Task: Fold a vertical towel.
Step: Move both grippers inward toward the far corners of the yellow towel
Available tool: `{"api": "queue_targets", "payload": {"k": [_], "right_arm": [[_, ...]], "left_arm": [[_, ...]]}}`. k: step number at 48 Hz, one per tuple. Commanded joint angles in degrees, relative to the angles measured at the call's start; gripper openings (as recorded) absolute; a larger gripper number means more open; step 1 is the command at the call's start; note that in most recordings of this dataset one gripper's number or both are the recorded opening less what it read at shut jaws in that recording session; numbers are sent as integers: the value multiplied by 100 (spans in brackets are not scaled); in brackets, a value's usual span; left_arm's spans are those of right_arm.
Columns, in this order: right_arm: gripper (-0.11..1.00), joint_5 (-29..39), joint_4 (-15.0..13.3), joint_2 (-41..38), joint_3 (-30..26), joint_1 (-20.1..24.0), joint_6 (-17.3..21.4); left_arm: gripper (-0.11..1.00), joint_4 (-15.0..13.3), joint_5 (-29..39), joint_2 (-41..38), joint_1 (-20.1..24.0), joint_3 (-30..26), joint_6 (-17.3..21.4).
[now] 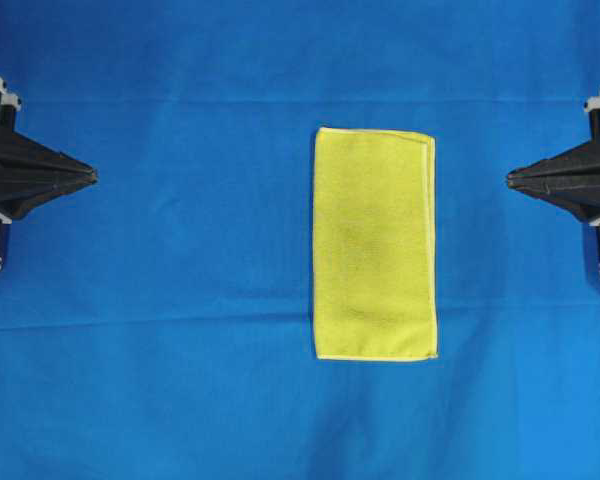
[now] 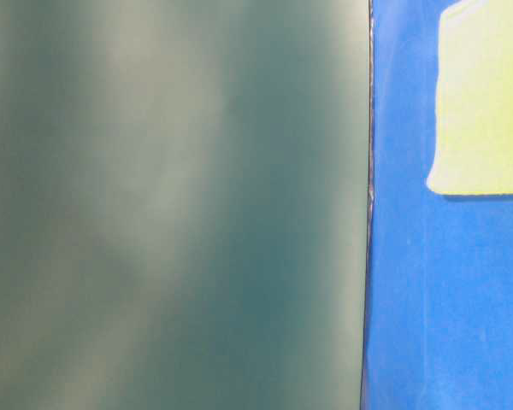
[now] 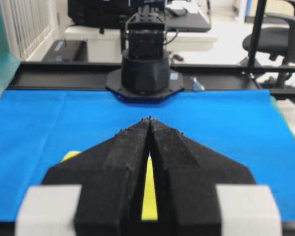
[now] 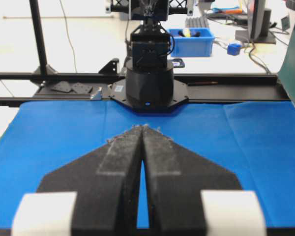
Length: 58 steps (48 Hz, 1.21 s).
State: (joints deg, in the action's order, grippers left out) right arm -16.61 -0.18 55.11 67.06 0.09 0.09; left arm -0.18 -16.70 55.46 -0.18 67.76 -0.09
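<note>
The towel point(image 1: 375, 244) lies flat and full-length on the blue cloth point(image 1: 180, 350) that covers the surface, a bright yellow rectangle with its long sides running toward the near and far edges, sitting a little toward the right edge in the overhead view, and its thin stitched hem shows along the right and bottom sides. Out at the left edge waits the left claw point(image 1: 92, 176), its two black fingers pressed together to a point, nothing between them, well apart from the towel. Over at the right edge the right claw point(image 1: 511, 178) mirrors it, fingers also closed tip to tip on nothing, pointing in at the towel but clear of it. From the left wrist the left claw point(image 3: 150, 119) shows its tips touching, with a sliver of yellow towel point(image 3: 149, 194) peeking through the gap lower down. From the right wrist the right claw point(image 4: 143, 127) is likewise pinched shut over bare blue cloth point(image 4: 54, 128). The table-level view is mostly a blurred green panel point(image 2: 171, 205), with one towel corner point(image 2: 483, 102) on blue at the right
</note>
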Motion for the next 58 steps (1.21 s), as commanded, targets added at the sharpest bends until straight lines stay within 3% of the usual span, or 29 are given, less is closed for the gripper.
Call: {"api": "queue_targets", "payload": {"k": [1, 18, 33, 36, 39, 48, 51, 58], "right_arm": [[0, -9, 44, -44, -132, 9, 62], [0, 984, 88, -396, -211, -545, 422], [1, 1151, 88, -1688, -167, -1415, 545], [1, 1125, 88, -2039, -193, -1582, 545], [7, 1125, 88, -2426, -255, -1740, 545], [58, 1028, -18, -3612, -483, -2145, 519], [63, 923, -70, -3938, -545, -2232, 510], [60, 642, -132, -4562, -668, -2399, 483]], "left_arm": [[0, -202, -114, -202, 0, -202, -114], [0, -202, -932, -1881, 369, -466, -149], [2, -202, -949, -4201, 773, -1600, -281], [10, -211, -923, -4693, 896, -1881, -290], [26, -202, -896, -5063, 967, -2109, -290], [76, -202, -888, -6056, 1187, -2725, -290], [79, -202, -888, -6434, 1248, -2936, -290], [77, -202, -888, -7066, 1318, -3287, -290]]}}
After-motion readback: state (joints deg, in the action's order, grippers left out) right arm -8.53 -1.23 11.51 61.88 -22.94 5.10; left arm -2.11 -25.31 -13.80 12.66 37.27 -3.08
